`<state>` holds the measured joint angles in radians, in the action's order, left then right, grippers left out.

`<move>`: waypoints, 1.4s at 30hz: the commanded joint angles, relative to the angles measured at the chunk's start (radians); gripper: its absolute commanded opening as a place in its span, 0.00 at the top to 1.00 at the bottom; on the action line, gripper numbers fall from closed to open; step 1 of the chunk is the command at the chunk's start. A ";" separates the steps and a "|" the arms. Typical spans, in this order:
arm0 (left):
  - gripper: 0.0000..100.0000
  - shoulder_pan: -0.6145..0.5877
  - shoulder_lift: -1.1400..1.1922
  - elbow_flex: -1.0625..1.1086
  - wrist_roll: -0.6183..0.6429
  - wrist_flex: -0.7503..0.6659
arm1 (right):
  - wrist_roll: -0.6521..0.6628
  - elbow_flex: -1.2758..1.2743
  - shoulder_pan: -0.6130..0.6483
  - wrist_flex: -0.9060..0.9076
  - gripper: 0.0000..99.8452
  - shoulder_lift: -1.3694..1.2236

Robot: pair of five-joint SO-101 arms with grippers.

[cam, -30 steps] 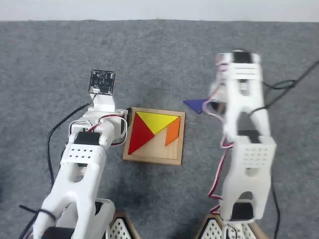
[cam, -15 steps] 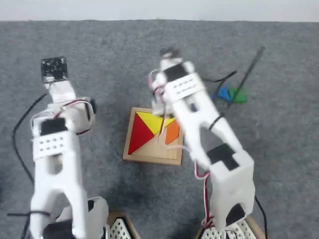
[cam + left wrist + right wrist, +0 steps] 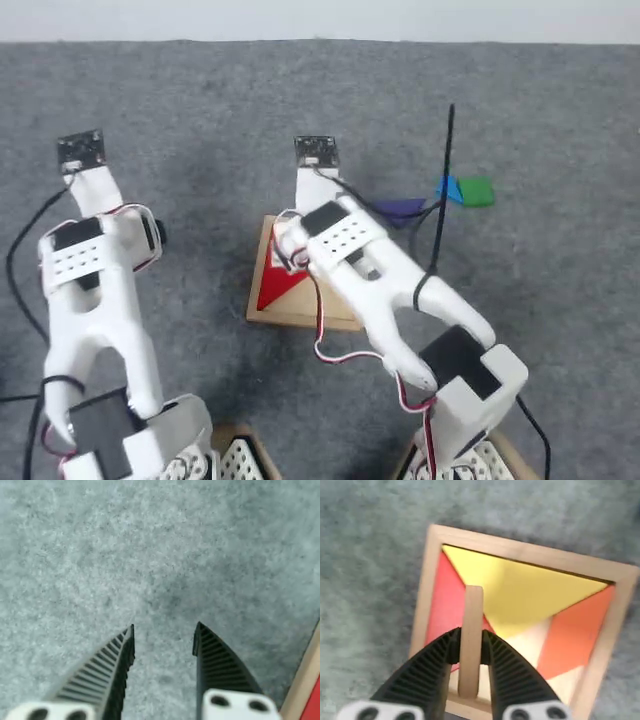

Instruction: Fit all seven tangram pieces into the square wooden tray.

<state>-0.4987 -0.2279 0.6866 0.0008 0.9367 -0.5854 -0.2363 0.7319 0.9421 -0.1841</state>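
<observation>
One tan piece (image 3: 471, 610) stands on edge, clamped between the fingers of my right gripper (image 3: 470, 636), over the left half of the tray (image 3: 520, 547). Three lie inside: yellow piece (image 3: 520, 595), red piece (image 3: 440, 600), orange piece (image 3: 570, 630). Three more sit on the carpet (image 3: 150, 540), far right of the tray: purple piece (image 3: 402, 208), blue piece (image 3: 449, 188), green piece (image 3: 478, 192). My left gripper (image 3: 165, 629) hangs left of the tray, fingers apart. From above, my right arm hides most of the tray.

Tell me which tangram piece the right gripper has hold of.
The wood-coloured piece, standing on edge in the right gripper over the tray. The red piece, yellow piece and orange piece lie flat inside it.
</observation>
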 commanded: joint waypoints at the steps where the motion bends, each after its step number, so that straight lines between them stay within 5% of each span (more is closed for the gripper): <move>1: 0.81 0.012 -0.006 -0.050 -0.008 -0.023 | -0.015 0.011 0.008 -0.036 0.90 0.050; 8: 0.81 0.012 -0.005 -0.050 -0.008 -0.032 | -0.011 0.005 0.012 -0.039 0.79 0.030; 30: 0.81 0.049 -0.008 -0.036 -0.005 -0.037 | -0.008 0.161 0.035 -0.107 0.79 -0.128; 42: 0.81 0.048 -0.005 -0.035 -0.005 -0.057 | -0.009 0.163 -0.012 0.079 0.83 -0.145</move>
<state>-0.4557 -0.2279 0.6866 -0.0023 0.9091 -0.5900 -0.1059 0.7411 0.9851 -0.3391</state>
